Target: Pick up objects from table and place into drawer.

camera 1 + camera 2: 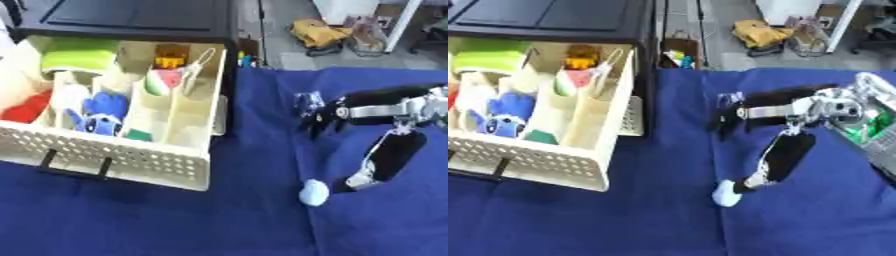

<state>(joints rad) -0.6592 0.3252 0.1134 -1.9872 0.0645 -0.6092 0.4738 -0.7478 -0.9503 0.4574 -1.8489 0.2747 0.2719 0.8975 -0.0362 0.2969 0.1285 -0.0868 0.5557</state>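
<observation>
The cream perforated drawer [131, 157] stands pulled out at the left. Its compartments hold a green item [77, 59], blue toys [103, 112], a red thing [31, 107] and an orange toy [171, 55]. My right hand [322, 119] reaches in from the right over the blue cloth, a little right of the drawer. Its dark fingers are open near a small clear thing [306, 101]. A pale blue rounded object [313, 193] lies on the cloth below the hand. A black, silver-edged part [387, 159] hangs under the arm, and its lower end is next to that object. The left hand is out of sight.
A black cabinet [131, 17] tops the drawer. A grey basket [883, 142] with something green sits at the right edge. Yellow bags [319, 32] lie on the floor beyond the table. The blue cloth [175, 225] stretches across the front.
</observation>
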